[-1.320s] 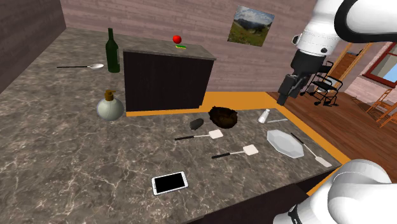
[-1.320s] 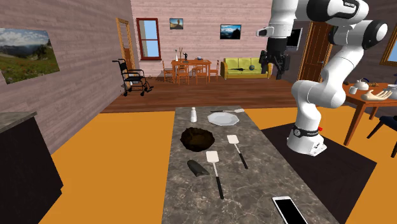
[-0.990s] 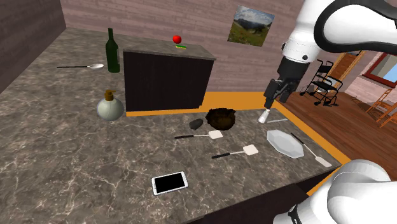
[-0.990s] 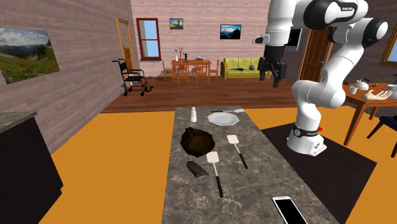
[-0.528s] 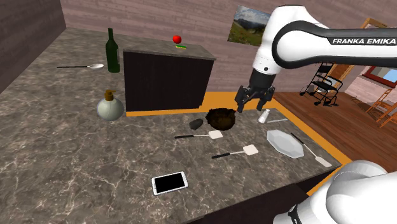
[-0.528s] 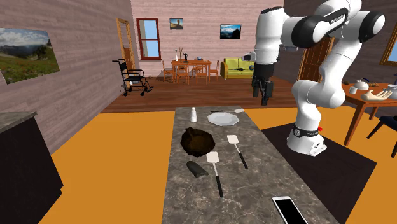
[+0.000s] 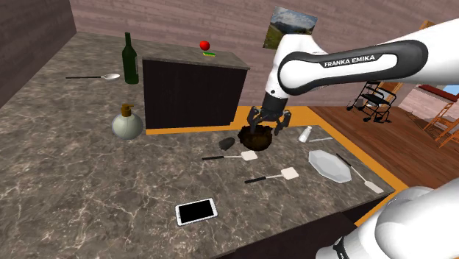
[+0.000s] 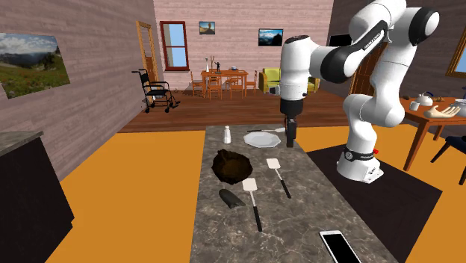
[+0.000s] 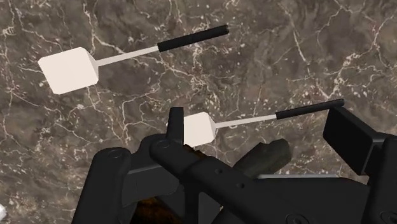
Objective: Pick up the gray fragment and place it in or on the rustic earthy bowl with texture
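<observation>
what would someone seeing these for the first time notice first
The big white arm arching over the dark marble counter, its black gripper open and hanging close to the rough brown bowl. After that, the two white spatulas lying side by side on the counter, with the small gray fragment beside the bowl.

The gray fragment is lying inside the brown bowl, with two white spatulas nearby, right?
No. The gray fragment lies on the counter beside the brown bowl, not inside it; the second exterior view shows that. Two white spatulas are indeed nearby.
</observation>
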{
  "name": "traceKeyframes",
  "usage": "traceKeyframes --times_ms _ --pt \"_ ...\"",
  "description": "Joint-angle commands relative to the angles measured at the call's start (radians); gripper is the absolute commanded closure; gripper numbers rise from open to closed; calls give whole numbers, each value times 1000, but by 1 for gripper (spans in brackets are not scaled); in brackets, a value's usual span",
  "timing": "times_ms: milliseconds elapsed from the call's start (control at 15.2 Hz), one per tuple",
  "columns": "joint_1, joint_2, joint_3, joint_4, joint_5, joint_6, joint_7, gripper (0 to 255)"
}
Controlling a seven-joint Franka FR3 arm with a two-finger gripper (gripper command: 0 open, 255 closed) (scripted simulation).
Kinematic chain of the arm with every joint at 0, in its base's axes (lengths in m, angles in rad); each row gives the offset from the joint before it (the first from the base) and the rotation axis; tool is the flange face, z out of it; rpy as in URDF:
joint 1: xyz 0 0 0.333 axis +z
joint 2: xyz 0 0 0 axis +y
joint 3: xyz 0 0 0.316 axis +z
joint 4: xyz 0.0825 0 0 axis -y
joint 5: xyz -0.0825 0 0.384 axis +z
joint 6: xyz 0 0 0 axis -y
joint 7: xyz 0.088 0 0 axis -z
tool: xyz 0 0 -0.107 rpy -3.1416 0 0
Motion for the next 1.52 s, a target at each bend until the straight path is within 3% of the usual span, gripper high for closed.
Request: traceKeyframes --times_ms 0,660,1320,1452 --pt "-10 83 9 35 0 53 67 0" --pt "-28 461 -5 242 -18 244 358 0" --pt "-26 820 -71 541 8 336 577 0" --pt "-24 839 -72 540 8 354 577 0"
